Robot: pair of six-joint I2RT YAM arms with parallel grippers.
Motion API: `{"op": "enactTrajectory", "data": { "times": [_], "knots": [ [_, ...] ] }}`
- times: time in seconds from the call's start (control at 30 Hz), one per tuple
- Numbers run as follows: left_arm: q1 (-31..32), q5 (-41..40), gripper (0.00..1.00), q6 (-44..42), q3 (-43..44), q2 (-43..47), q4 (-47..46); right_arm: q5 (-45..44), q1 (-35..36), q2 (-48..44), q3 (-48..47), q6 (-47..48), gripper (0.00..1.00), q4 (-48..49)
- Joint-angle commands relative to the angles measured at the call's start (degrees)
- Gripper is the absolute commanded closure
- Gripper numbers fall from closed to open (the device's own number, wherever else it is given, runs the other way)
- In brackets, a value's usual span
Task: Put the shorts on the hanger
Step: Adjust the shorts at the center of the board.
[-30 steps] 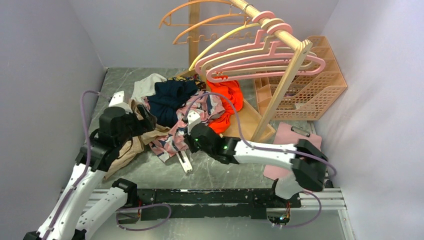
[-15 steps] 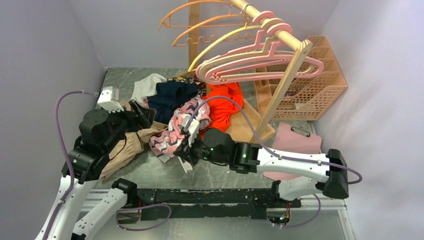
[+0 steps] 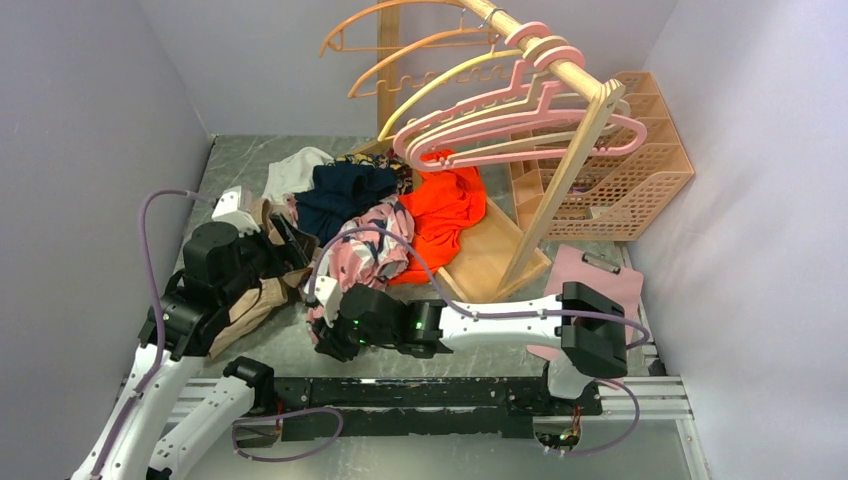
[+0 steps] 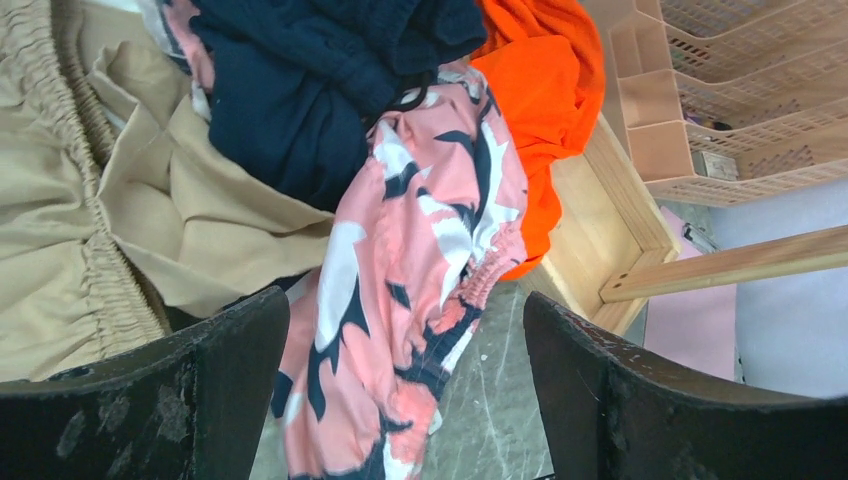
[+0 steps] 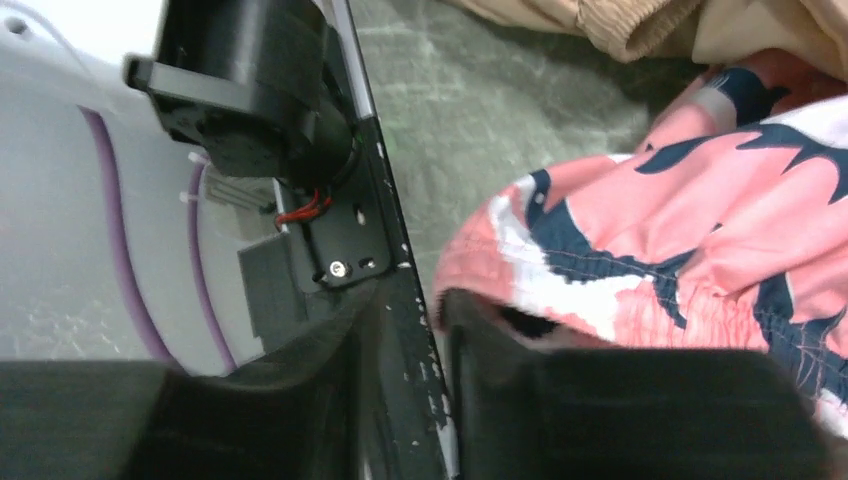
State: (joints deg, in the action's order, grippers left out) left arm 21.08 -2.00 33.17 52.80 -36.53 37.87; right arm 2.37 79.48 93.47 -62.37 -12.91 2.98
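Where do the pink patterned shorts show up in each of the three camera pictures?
Top view: the shorts lie left of centre, in the heap of clothes.
Left wrist view: the shorts run down the middle of the picture.
Right wrist view: the shorts fill the right side.
Shared landmark: the beige garment, close to the shorts in all three.

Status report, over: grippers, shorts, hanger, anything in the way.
Left gripper fingers wide, empty, facing the shorts. Right gripper nearly closed at the shorts' hem, grip unclear. Hanger on the rail, untouched. Navy garment crowds the shorts.
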Motion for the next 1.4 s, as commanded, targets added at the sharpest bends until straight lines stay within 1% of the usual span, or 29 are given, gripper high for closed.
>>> {"op": "enactTrajectory", "data": {
  "times": [0.0, 0.03, 0.07, 0.1, 0.23, 0.3, 0.33, 0.47, 0.57, 0.67, 0.87, 1.03, 1.2, 1.3, 1.37],
  "knots": [
    [0.19, -4.06, 0.09, 1.18, -0.04, 1.58, 3.34, -2.14, 0.66, -3.29, -2.51, 1.83, 0.51, 2.09],
    [0.19, -4.4, 0.09, 1.07, -0.23, 1.82, 3.47, -4.74, 0.65, -5.22, -1.06, 2.14, 0.42, 1.24],
    [0.19, -4.57, 0.09, 1.11, -0.54, 2.0, 3.45, -7.62, 0.59, -8.31, 0.42, 2.55, 0.36, 0.4],
    [0.19, -4.6, 0.09, 1.09, -0.91, 2.19, 3.27, -10.49, 0.53, -10.61, 2.08, 3.03, 0.34, -0.76],
    [0.19, -4.33, 0.07, 1.6, -3.31, 2.61, 1.23, -23.93, -0.36, -17.79, 8.22, 4.23, 0.31, -6.81],
    [0.19, -4.26, 0.06, 1.89, -4.98, 2.69, -0.66, -29.3, -2.75, -19.04, 9.84, 1.91, 0.31, -10.05],
    [0.17, -4.13, 0.06, 2.15, -5.73, 2.62, -1.62, -30.63, -4.79, -19.18, 10.62, 0.11, 0.31, -11.18],
    [0.16, -3.28, 0.07, 2.44, -7.5, 1.3, -4.28, -30.71, -14.34, -18.32, 13.84, -7.42, 0.34, -12.49],
    [0.19, -2.56, 0.08, 2.51, -7.64, -0.68, -3.73, -33.57, -17.66, -16.17, 15.79, -10.08, 0.36, -10.99],
    [0.17, -2.07, 0.09, 2.58, -7.55, -2.16, -2.3, -36.3, -19.07, -13.38, 16.4, -10.12, 0.37, -7.99],
    [0.12, -1.51, 0.08, 2.37, -9.29, -2.01, -1.96, -37.69, -20.12, -7.97, 16.07, -6.93, 0.37, -1.49],
    [0.18, 1.16, 0.08, 3.95, -10.33, -1.56, -2.5, -38.81, -20.73, -5.1, 16.39, -4.76, 0.37, 3.98],
    [0.17, 3.46, 0.08, 8.39, -11.15, -2.07, -1.6, -40.24, -20.82, -3.18, 16.46, -3.45, 0.37, 9.14],
    [0.19, 3.82, 0.08, 11.44, -11.88, -1.77, -0.73, -39.65, -20.92, -2.52, 16.46, -1.96, 0.37, 12.29],
    [0.19, 3.92, 0.08, 12.97, -12.44, -1.26, -0.33, -38.96, -21.01, -1.62, 15.62, -1.32, 0.39, 13.01]
  ]
}}
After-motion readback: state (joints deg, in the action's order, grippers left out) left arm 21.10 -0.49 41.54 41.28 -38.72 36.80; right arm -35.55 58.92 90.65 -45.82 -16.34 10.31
